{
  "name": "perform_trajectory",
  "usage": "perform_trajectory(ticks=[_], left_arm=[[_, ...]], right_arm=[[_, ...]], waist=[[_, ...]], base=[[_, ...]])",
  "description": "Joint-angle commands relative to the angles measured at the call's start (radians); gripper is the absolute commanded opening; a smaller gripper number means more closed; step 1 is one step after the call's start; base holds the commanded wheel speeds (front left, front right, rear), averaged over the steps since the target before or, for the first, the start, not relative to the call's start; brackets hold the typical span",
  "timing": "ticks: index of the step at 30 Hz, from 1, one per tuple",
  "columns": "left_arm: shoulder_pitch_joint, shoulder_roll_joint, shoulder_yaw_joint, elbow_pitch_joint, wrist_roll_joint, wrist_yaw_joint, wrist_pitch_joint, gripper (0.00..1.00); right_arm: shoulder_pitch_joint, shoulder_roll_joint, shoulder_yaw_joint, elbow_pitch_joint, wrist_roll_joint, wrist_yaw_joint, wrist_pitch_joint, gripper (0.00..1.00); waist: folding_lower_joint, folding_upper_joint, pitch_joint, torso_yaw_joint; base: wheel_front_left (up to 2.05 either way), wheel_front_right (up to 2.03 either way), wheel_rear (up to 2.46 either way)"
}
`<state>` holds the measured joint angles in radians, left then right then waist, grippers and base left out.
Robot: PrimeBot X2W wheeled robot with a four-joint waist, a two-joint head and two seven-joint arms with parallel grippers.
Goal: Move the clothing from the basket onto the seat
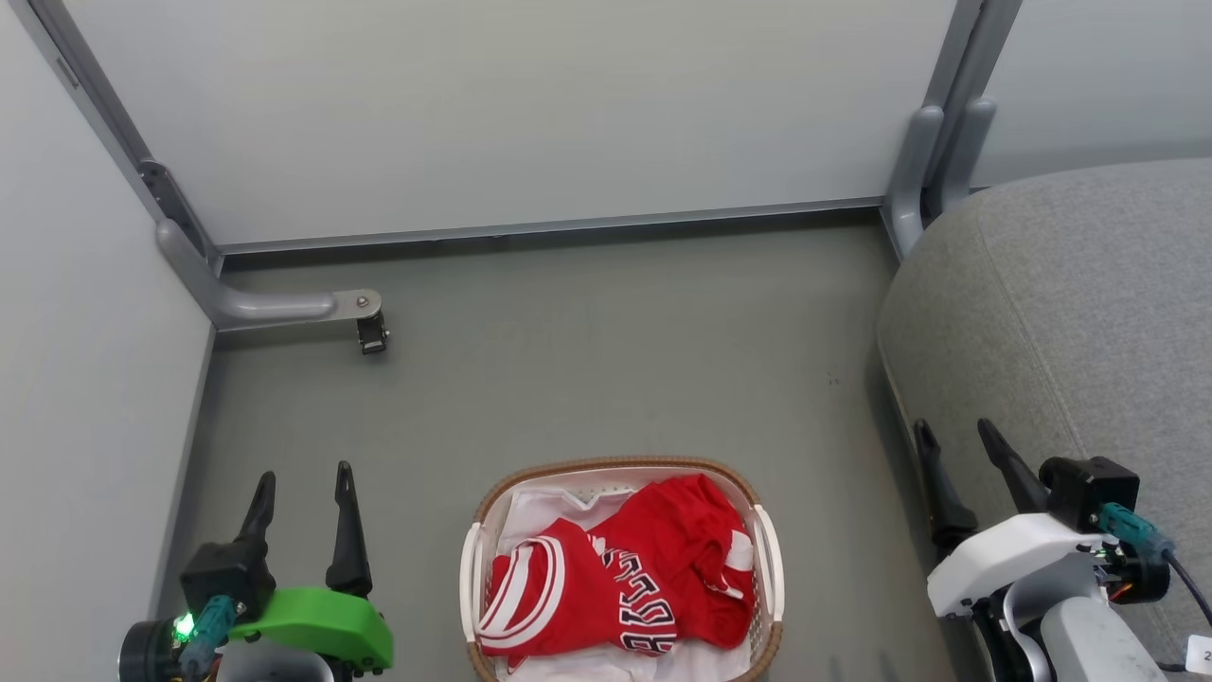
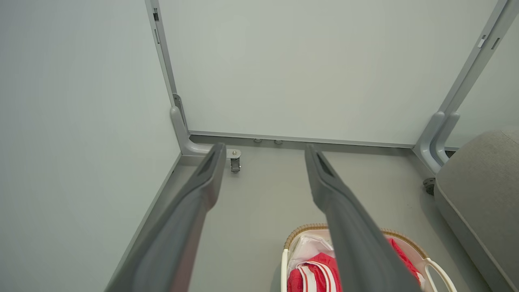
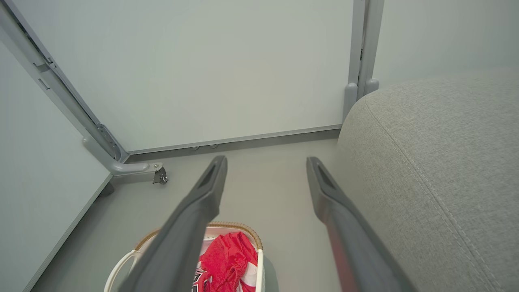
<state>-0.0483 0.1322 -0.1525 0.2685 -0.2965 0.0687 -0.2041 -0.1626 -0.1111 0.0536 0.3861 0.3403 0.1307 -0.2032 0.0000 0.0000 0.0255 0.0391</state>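
The oval white basket (image 1: 765, 545) with a brown rim stands on the grey floor at the bottom middle of the head view. Inside lies the red jersey (image 1: 578, 597) with black white-edged letters and striped trim, and beside it a plainer red piece (image 1: 686, 530), both over a white sheet (image 1: 544, 502). The grey seat (image 1: 1070, 313) fills the right side. My left gripper (image 1: 303, 483) is open to the left of the basket, empty. My right gripper (image 1: 956, 440) is open at the seat's left edge, empty. The wrist views show the basket (image 2: 298, 235) (image 3: 239, 225) and the seat (image 2: 478, 182) (image 3: 438, 162).
Pale partition walls close off the back and left. A grey metal foot with a caster (image 1: 371, 333) juts onto the floor at the back left. Another upright post (image 1: 923, 161) stands by the seat's far corner. Open floor lies beyond the basket.
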Motion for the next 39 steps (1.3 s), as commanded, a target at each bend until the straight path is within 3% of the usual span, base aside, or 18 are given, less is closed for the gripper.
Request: perform_trajectory(ticks=[1, 22, 30, 39], left_arm=[[0.008, -0.005, 0.011, -0.011, 0.027, -0.007, -0.009, 1.0], [-0.008, -0.038, 0.039, -0.014, 0.226, -0.037, -0.048, 1.0], [-0.046, -0.055, 0.006, 0.008, 0.286, -0.049, -0.064, 1.0], [-0.126, -0.072, -0.051, 0.084, 0.267, -0.07, -0.061, 1.0]], right_arm=[[-0.012, -0.004, -0.009, -0.015, -0.025, 0.0, -0.011, 1.0], [-0.034, -0.006, 0.001, -0.014, -0.186, 0.0, -0.049, 1.0], [-0.071, -0.013, 0.009, -0.038, -0.238, 0.0, -0.063, 1.0], [-0.142, -0.011, 0.024, -0.091, -0.23, 0.0, -0.063, 1.0]], waist=[[0.0, 0.0, 0.002, 0.001], [0.0, 0.0, 0.05, 0.002], [0.0, 0.0, 0.135, -0.011], [0.0, 0.0, 0.274, -0.043]], base=[[0.0, 0.0, 0.0], [0.0, 0.0, 0.0], [0.0, 0.0, 0.0], [0.0, 0.0, 0.0]])
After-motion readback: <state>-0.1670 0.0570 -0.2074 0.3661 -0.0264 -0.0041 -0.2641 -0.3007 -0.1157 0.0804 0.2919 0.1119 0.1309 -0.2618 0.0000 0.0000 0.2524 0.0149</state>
